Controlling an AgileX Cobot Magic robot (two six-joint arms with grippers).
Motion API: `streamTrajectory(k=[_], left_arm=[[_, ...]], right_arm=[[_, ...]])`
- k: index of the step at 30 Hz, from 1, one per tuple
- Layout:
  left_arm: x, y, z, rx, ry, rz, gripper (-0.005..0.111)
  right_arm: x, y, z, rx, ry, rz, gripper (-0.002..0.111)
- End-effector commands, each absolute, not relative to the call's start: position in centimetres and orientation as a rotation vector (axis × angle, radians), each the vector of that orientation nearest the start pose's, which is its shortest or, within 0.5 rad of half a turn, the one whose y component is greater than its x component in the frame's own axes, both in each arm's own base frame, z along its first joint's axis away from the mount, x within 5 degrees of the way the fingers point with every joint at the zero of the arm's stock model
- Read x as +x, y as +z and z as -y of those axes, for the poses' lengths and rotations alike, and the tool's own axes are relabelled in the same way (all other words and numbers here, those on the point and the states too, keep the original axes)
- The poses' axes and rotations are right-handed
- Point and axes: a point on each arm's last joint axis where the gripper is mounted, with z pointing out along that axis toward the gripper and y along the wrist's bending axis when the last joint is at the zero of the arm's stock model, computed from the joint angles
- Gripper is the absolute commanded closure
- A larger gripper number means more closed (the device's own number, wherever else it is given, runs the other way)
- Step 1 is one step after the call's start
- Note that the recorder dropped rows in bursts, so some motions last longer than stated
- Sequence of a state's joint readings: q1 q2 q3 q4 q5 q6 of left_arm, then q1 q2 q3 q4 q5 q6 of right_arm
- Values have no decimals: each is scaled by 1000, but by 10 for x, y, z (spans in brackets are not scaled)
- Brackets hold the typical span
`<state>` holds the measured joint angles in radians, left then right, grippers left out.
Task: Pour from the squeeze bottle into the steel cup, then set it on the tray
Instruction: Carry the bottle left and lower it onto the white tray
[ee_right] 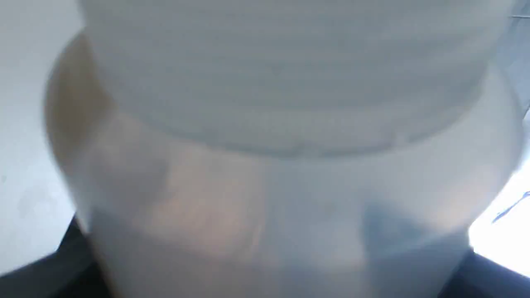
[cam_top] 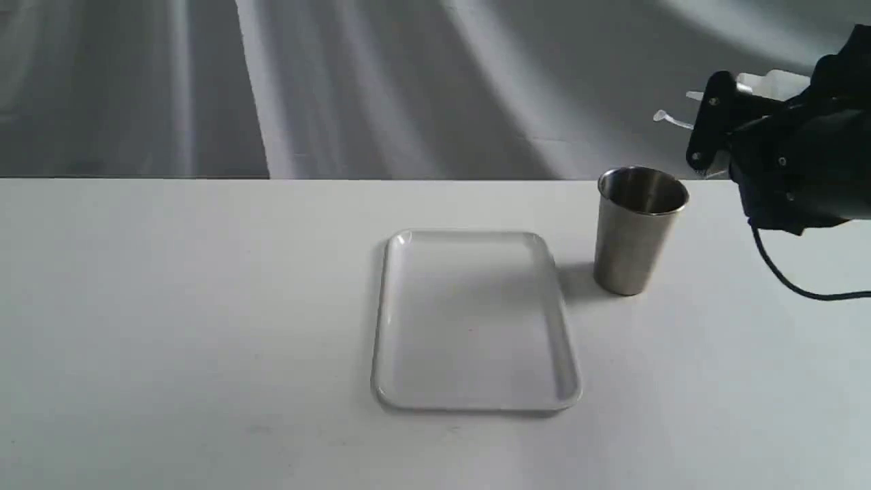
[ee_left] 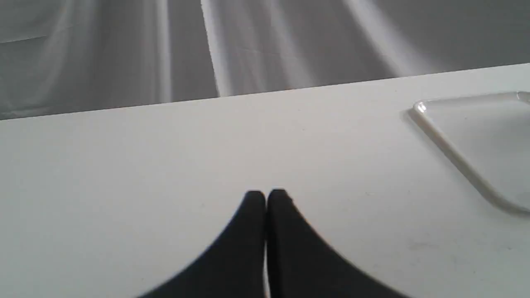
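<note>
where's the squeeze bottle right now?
The squeeze bottle is at the far right of the exterior view, held in the air by the right gripper, above and right of the steel cup; it fills the right wrist view.

White tray (cam_top: 473, 320), white table (cam_top: 170, 306) — brushed-silver steel cup (cam_top: 636, 235), translucent whitish squeeze bottle (ee_right: 265, 186).

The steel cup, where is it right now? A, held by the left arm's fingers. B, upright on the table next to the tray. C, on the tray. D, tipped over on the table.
B: the steel cup stands upright on the table, just outside the rim of the tray and not touching it.
</note>
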<state>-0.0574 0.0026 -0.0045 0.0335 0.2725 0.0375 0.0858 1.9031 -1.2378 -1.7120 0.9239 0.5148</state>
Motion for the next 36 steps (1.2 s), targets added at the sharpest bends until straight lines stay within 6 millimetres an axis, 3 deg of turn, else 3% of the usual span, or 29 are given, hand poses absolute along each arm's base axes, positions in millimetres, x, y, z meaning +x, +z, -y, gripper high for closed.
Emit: streamTrajectory(k=[1, 14, 22, 26, 32, 36], left_arm=[[55, 189, 3, 107, 10, -1746, 107], [55, 189, 3, 108, 11, -1746, 107], [55, 189, 3, 108, 11, -1746, 107], [55, 189, 3, 107, 10, -1746, 107], [55, 189, 3, 107, 10, -1746, 107], [55, 189, 3, 107, 10, -1746, 107]], right_arm=[[408, 244, 38, -738, -1583, -2008, 108], [413, 243, 29, -514, -1262, -2008, 108], [401, 293, 14, -283, -846, -1901, 108], [394, 312, 6, -293, -717, -1855, 108], [392, 320, -10, -398, -527, -1830, 108], [395, 322, -19, -312, -312, -1852, 108]])
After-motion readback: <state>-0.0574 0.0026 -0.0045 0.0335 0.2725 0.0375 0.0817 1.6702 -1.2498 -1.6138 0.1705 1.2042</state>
